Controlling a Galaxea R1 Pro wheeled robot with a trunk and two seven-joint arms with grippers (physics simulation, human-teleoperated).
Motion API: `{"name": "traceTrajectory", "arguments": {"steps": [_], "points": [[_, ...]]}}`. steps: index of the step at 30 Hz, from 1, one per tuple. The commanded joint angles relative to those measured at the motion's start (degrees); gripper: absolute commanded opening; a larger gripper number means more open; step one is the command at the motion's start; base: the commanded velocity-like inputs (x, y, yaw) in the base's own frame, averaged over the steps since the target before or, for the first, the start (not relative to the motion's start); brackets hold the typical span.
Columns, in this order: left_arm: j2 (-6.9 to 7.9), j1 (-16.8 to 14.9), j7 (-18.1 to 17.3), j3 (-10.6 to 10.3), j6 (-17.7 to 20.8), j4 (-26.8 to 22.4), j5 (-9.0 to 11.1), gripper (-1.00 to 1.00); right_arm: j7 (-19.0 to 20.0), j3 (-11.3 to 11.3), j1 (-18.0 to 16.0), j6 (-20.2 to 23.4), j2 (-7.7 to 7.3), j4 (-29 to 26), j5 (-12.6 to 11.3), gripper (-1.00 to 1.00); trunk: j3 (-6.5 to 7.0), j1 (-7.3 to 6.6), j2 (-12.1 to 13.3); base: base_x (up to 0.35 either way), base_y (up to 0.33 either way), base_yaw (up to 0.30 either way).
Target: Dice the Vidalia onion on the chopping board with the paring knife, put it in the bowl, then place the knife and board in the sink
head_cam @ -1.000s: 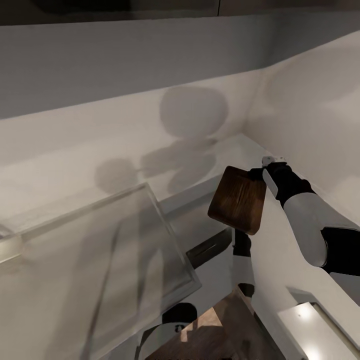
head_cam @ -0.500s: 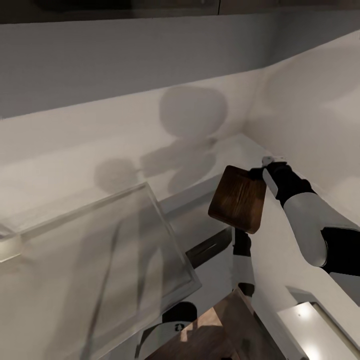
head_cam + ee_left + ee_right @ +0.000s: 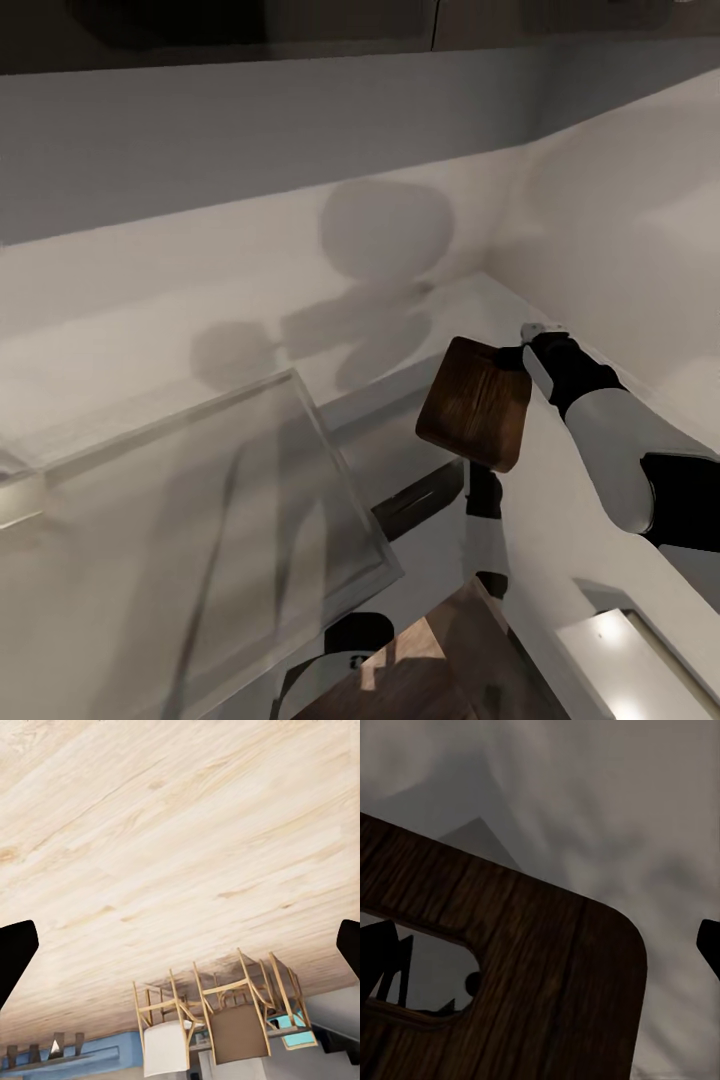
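The dark brown wooden rectangular chopping board (image 3: pixel 475 402) was resting on the pale grey countertop, with the right gripper's open fingers at its slotted end. The left gripper's (image 3: pixel 180 945) black fingertips (image 3: pixel 15 954) were spread wide over light wooden flooring (image 3: pixel 180 847).

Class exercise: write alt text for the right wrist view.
A dark brown wooden chopping board with a rounded corner and slot-shaped handle hole crosses the picture, against a blurred grey surface. Dark gripper fingers show at the frame's edges.
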Motion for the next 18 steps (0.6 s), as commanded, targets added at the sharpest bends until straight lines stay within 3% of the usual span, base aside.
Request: {"name": "traceTrajectory", "arguments": {"steps": [1,9,18], "points": [[0.03,0.04,0.03,-0.11,0.4,-0.2,0.58,1.0,0.03,-0.06,0.01,0.3,0.03,0.67,0.02,1.0,-0.08,0.04,-0.07,0.0,0.0,0.0],[0.03,0.04,0.03,-0.11,0.4,-0.19,0.57,1.0,0.07,-0.06,0.01,0.21,-0.02,1.08,0.07,1.0,-0.07,0.04,-0.07,0.0,0.0,0.0],[0.17,-0.05,-0.24,-0.11,0.22,-0.36,0.49,1.0,0.03,0.07,0.12,1.36,2.24,-3.0,0.47,1.0,-0.06,0.03,-0.05,0.0,0.0,0.0]]}}
